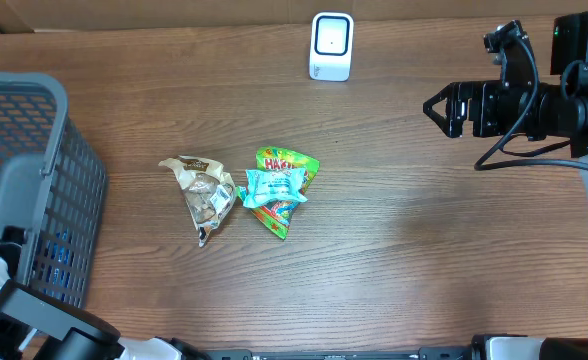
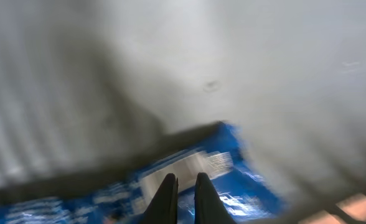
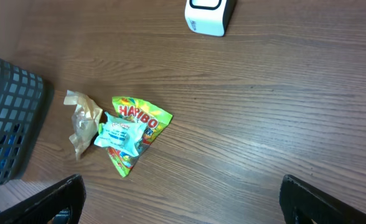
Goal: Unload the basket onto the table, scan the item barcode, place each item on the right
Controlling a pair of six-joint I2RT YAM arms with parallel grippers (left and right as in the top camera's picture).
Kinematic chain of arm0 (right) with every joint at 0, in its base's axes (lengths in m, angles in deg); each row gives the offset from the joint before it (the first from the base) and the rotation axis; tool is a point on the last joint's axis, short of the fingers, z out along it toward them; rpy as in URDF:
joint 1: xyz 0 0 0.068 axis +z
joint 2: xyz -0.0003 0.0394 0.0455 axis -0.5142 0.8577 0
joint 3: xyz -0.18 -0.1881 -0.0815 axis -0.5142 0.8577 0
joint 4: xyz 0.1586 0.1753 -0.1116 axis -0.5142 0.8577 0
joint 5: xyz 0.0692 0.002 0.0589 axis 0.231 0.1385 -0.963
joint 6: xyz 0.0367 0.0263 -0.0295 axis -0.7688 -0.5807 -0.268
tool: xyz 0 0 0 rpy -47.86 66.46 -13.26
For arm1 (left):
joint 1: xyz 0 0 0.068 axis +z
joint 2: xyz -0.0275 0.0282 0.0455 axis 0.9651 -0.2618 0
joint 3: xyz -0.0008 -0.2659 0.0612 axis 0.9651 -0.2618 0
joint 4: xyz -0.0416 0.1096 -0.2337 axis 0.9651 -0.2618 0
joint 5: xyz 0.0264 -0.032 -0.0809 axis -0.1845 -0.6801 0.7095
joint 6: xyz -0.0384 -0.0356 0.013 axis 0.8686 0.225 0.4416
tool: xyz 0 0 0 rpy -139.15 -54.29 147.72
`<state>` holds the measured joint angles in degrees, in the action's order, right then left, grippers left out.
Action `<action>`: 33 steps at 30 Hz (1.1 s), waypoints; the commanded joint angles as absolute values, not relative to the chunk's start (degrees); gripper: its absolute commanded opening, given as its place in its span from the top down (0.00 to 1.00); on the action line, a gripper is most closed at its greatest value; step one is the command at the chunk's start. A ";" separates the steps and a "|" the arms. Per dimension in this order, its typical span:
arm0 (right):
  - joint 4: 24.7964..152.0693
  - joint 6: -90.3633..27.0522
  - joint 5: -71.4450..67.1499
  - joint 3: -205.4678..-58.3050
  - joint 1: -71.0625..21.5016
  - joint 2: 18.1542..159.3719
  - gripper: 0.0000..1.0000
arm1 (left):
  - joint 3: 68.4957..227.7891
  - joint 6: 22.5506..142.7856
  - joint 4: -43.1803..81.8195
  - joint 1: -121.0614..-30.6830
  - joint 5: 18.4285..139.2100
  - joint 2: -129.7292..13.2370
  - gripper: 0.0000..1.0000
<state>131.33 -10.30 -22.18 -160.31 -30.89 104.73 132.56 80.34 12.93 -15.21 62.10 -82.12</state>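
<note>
A wood-grain tabletop (image 1: 394, 250) fills the scene, with cardboard along its far edge. At the far left stands a grey mesh basket (image 1: 34, 130), and blue shows low down through its wall. The left wrist view looks into it, where a blue packet (image 2: 233, 186) with a white label lies on the basket floor. This packet is probably the item to scan.

The left hand (image 2: 184, 186) is closed, with its tips together right over that label. The view is too blurred to tell whether any film is caught between them. A thin pinch could slip as the packet is lifted, or the packet could snag on the mesh wall on the way out.

Near the middle of the tabletop, outside any container, lie a crumpled tan packet (image 1: 204, 190) and, just to its right, a pale blue packet (image 1: 274, 184) resting on a green Haribo bag (image 1: 286, 160).

Further right, at the far edge, stands the white scanner (image 1: 331, 45), well apart from the basket. The carry to it is long, and the barcode might arrive facing away from it.

At the far right the right hand (image 1: 436, 108) hangs wide open above the tabletop, holding nothing.
</note>
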 commanded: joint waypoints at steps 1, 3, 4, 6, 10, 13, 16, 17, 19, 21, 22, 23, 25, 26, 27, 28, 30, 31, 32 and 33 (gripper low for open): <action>131.44 -10.45 -22.51 -160.29 -30.91 104.27 0.00 | 138.63 77.61 10.81 -15.27 70.73 -82.41 0.74; 131.59 -10.45 -22.51 -160.29 -30.91 104.27 0.00 | 139.86 77.43 9.45 -15.36 70.69 -82.41 0.21; 131.59 -10.45 -22.51 -160.29 -30.91 104.27 0.00 | 139.92 76.54 9.10 -15.38 70.69 -82.41 0.13; 131.37 -10.43 -22.49 -160.29 -30.91 104.27 0.00 | 139.68 72.54 7.46 -15.43 70.25 -82.50 0.08; 130.78 -10.43 -22.51 -160.29 -30.91 104.27 0.00 | 137.02 68.76 3.09 -16.69 69.99 -82.52 0.07; 130.02 -10.43 -22.51 -160.29 -30.91 104.27 0.00 | 133.54 66.24 3.31 -18.64 66.56 -82.52 0.05; 129.82 -10.43 -22.49 -160.29 -30.91 104.27 0.00 | 130.39 66.31 5.82 -20.15 62.54 -82.54 0.03; 129.88 -10.43 -22.49 -160.29 -30.91 104.27 0.00 | 129.52 66.31 7.03 -20.50 61.84 -82.54 0.03; 130.12 -10.43 -22.49 -160.29 -30.91 104.27 0.00 | 128.32 66.33 8.86 -20.85 60.35 -82.54 0.03; 130.43 -10.43 -22.49 -160.29 -30.91 104.27 0.00 | 127.88 66.37 9.95 -20.85 59.19 -82.54 0.05; 130.54 -10.43 -22.49 -160.29 -30.91 104.27 0.00 | 127.86 66.77 10.35 -20.85 58.51 -82.54 0.06; 130.58 -10.43 -22.49 -160.29 -30.91 104.27 0.00 | 127.86 67.49 10.74 -20.85 57.55 -82.54 0.05; 130.52 -10.41 -22.49 -160.29 -30.91 104.27 0.00 | 127.86 68.32 11.79 -20.85 55.72 -82.56 0.12; 130.50 -10.43 -22.49 -160.29 -30.91 104.27 0.00 | 127.86 68.32 12.10 -20.85 55.30 -82.56 0.17; 130.50 -10.43 -22.49 -160.29 -30.91 104.27 0.00 | 127.86 68.30 12.47 -20.85 55.17 -82.56 0.20; 130.52 -10.41 -22.49 -160.29 -30.91 104.27 0.00 | 127.86 68.30 12.80 -20.85 55.17 -82.58 0.24; 130.52 -10.43 -22.49 -160.29 -30.91 104.27 0.00 | 127.86 68.30 13.30 -20.85 55.15 -82.61 0.36; 130.52 -10.43 -22.49 -160.29 -30.91 104.27 0.00 | 127.86 68.32 13.47 -20.85 55.15 -82.61 0.44; 130.52 -10.43 -22.49 -160.29 -30.91 104.27 0.00 | 127.86 68.32 13.58 -20.85 55.10 -82.61 0.52; 130.52 -10.43 -22.49 -160.29 -30.91 104.27 0.00 | 127.88 68.54 13.80 -20.85 54.91 -82.61 0.60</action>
